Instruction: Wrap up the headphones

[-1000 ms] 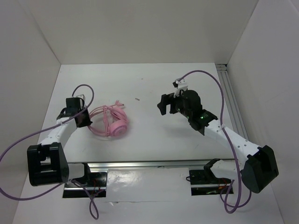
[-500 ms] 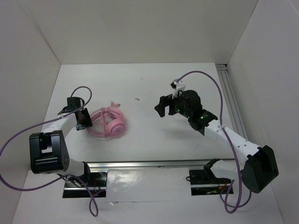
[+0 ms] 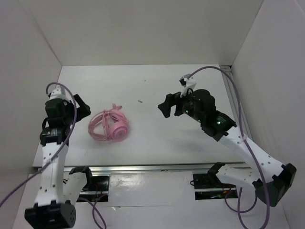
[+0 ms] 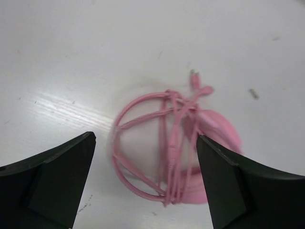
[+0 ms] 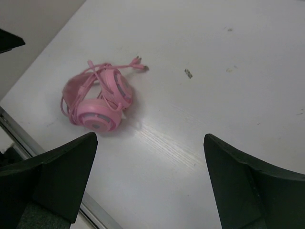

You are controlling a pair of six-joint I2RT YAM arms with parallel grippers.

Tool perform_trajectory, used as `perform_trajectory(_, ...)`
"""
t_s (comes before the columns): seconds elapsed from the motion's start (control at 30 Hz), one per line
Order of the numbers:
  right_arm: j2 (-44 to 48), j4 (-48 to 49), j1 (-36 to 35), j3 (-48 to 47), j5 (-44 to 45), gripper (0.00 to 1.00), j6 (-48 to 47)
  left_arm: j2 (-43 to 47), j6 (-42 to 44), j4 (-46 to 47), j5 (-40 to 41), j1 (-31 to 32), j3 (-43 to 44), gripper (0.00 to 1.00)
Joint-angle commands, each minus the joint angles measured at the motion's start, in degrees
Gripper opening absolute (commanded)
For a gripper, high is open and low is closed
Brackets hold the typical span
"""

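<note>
While the headphones (image 3: 109, 125) lie on the table (image 3: 157, 138), cable (image 4: 174, 138) wound round their headband, the left gripper (image 4: 145, 137) near them and the right gripper (image 5: 150, 137) well apart hang empty, jaws spread. Wrapping looks done; the loose plug (image 4: 193, 76) may need tucking.

There is one pair of pink headphones (image 3: 108, 126) with two round ear cups (image 5: 97, 119) and one thin pink cable (image 4: 172, 143), and there is one white table (image 3: 181, 138). There are two robot arms, the left arm (image 3: 50, 162) and the right arm (image 3: 248, 149), and two grippers, the left gripper (image 4: 145, 137) and the right gripper (image 5: 150, 137) — each with two black fingers (image 4: 57, 176). Two purple cables (image 3: 209, 69) show too, and several tiny dark specks (image 3: 139, 101).
</note>
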State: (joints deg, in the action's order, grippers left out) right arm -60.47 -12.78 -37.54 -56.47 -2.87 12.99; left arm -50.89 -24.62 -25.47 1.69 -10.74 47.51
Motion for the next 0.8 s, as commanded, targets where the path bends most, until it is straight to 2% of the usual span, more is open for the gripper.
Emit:
perform_trajectory(0.0, 6.48, -10.14, -1.65, -7.77, 7.61, 1.0, 3.26, 11.05, -2.71, -6.76, -9.4, -0.33, 8.53, 1.0)
perform_trajectory(0.03, 7.55, -14.51, -1.66, -10.39, 8.58, 1.0, 3.87, 13.78, -2.71, -9.74, -13.87, -0.33, 10.31, 1.0)
perform_trajectory(0.1, 9.83, -18.58, -1.66, -13.13, 8.59, 1.0, 5.72, 21.14, -3.32, -12.92, -16.27, -0.33, 13.65, 1.0)
perform_trajectory(0.2, 16.84, -24.3, -1.66, -17.79, 6.57, 1.0, 7.65, 27.93, -4.55, -21.34, -14.54, 0.45, 20.76, 1.0)
perform_trajectory(0.33, 21.53, -32.03, -1.14, -25.43, 4.38, 1.0, 8.36, 33.56, -8.07, -23.83, -13.47, 4.32, 17.29, 1.0)
perform_trajectory(0.37, 21.53, -35.36, -1.13, -29.28, 3.85, 1.0, 8.36, 36.19, -8.07, -23.83, -15.82, 4.85, 16.57, 1.0)
perform_trajectory(0.5, 21.53, -43.64, 1.41, -38.27, 3.31, 1.0, 7.23, 37.62, -8.52, -22.52, -18.04, 7.22, 17.26, 1.0)
perform_trajectory(0.63, 23.19, -43.66, 3.7, -37.41, 4.37, 1.0, 6.69, 36.92, -6.84, -21.9, -17.52, 8.37, 17.88, 1.0)
perform_trajectory(0.77, 23.73, -41.28, 3.7, -32.31, 4.28, 1.0, 6.69, 36.39, -6.14, -21.9, -16.99, 9.42, 18.94, 1.0)
